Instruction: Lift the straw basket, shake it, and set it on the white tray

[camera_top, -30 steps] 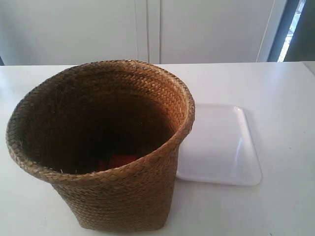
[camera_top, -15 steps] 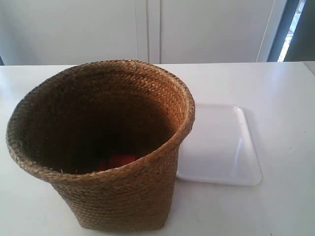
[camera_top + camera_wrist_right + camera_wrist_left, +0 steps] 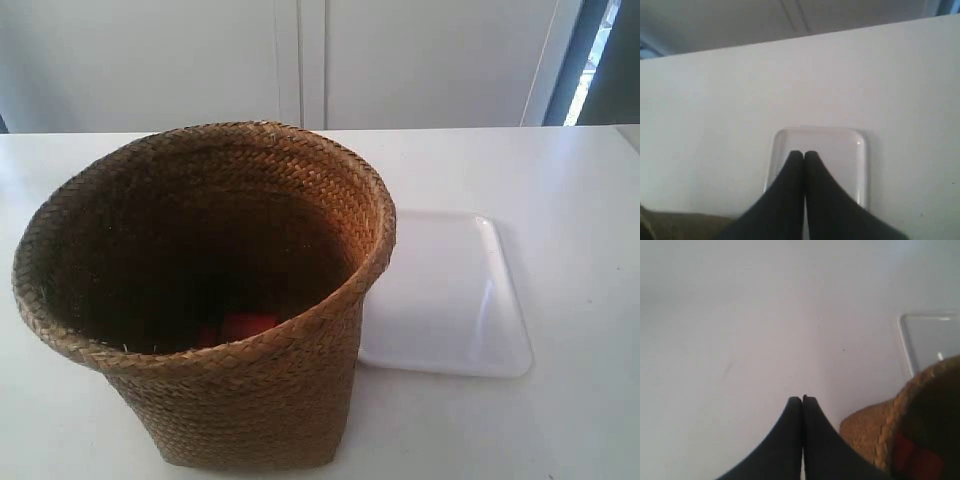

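White tabletop (image 3: 580, 180): straw basket (image 3: 240, 400), unlifted, beside our left gripper (image 3: 802, 400) (jaws pressed together, empty); white tray (image 3: 450, 290) bare, ahead of our right gripper (image 3: 804, 155), likewise closed. We judge every step remains.

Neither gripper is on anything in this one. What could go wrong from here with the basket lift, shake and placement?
1. The left gripper and right gripper are both shut and clear of the straw basket. It shows no handles, so a pinch on its rim may slip.
2. Shaking could throw out the red items lying inside.
3. The white tray sits close beside the basket, so the base might land on its raised rim and tilt.
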